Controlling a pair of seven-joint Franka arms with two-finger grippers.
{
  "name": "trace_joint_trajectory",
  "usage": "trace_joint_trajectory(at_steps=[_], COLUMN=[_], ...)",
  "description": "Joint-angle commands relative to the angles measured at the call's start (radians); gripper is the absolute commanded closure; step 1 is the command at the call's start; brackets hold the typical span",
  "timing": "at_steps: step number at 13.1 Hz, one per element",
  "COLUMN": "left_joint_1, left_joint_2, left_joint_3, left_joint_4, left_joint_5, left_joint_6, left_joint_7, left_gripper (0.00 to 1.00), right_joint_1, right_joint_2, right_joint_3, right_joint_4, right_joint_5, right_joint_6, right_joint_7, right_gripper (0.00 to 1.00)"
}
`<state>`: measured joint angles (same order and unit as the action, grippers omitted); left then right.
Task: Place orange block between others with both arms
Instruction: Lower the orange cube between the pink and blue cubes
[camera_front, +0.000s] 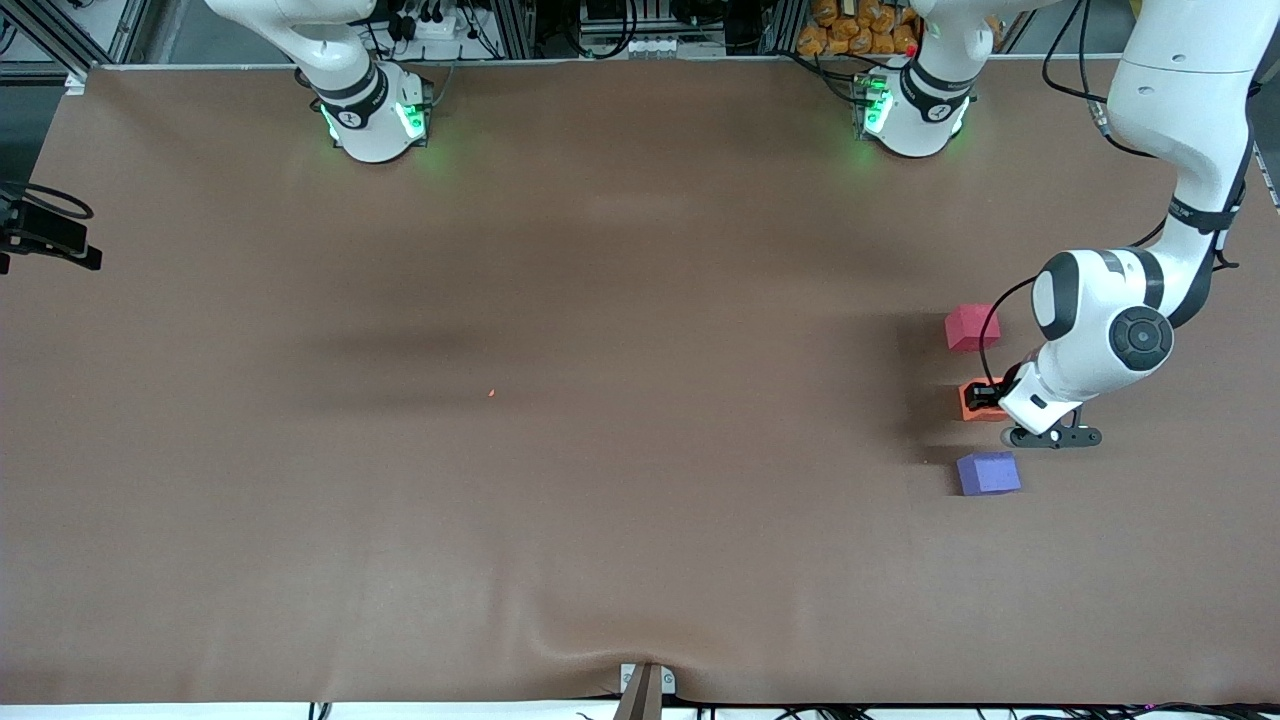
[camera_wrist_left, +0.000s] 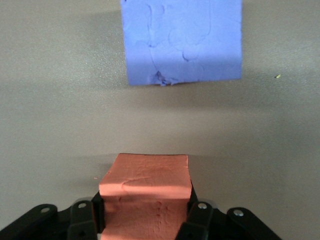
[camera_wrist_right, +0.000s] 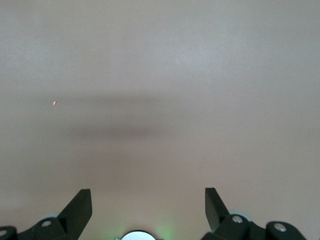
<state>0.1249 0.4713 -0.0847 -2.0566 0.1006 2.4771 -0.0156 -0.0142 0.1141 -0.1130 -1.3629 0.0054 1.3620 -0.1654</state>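
The brown bench (camera_front: 600, 300) carries three cubes in a line toward the left arm's end. The orange block (camera_front: 972, 401) sits between the other two: the red-pink cube (camera_front: 971, 327) lies at 12 o'clock from it, farther from the front camera, and the purple cube (camera_front: 988, 473) lies at 6 o'clock from it, nearer to that camera. The cubes stand apart, with bare bench between each pair. The left pincer (camera_front: 985, 397) is at the orange block (camera_wrist_left: 146, 192) and is clenched on it, one black finger (camera_wrist_left: 84, 217) pressed against each side face; the left wrist view shows the purple cube (camera_wrist_left: 182, 40) just ahead of the held block. Whether the block rests on the bench cannot be told. The right pincer (camera_wrist_right: 148, 207) is released, its fingers spread wide over bare bench; the right arm waits.
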Motion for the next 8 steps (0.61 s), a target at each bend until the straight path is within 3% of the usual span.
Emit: trace_joint_trajectory(at_steps=[1, 8], left_joint_1=[0.002, -0.004], left_joint_2=[0.004, 0.006], left_joint_3=[-0.004, -0.009], left_joint_4=[0.0, 0.007], left_joint_5=[0.025, 0.013], left_joint_6=[0.019, 0.019], left_joint_7=[0.009, 0.005], left_gripper=[1.0, 1.0], right_joint_1=[-0.001, -0.006], right_joint_2=[-0.004, -0.001], right_joint_3=[0.001, -0.001], right_joint_4=[-0.002, -0.002], right_joint_5=[-0.005, -0.007], right_joint_6=[-0.003, -0.003], right_joint_7=[0.014, 0.01], right_gripper=[0.0, 0.0])
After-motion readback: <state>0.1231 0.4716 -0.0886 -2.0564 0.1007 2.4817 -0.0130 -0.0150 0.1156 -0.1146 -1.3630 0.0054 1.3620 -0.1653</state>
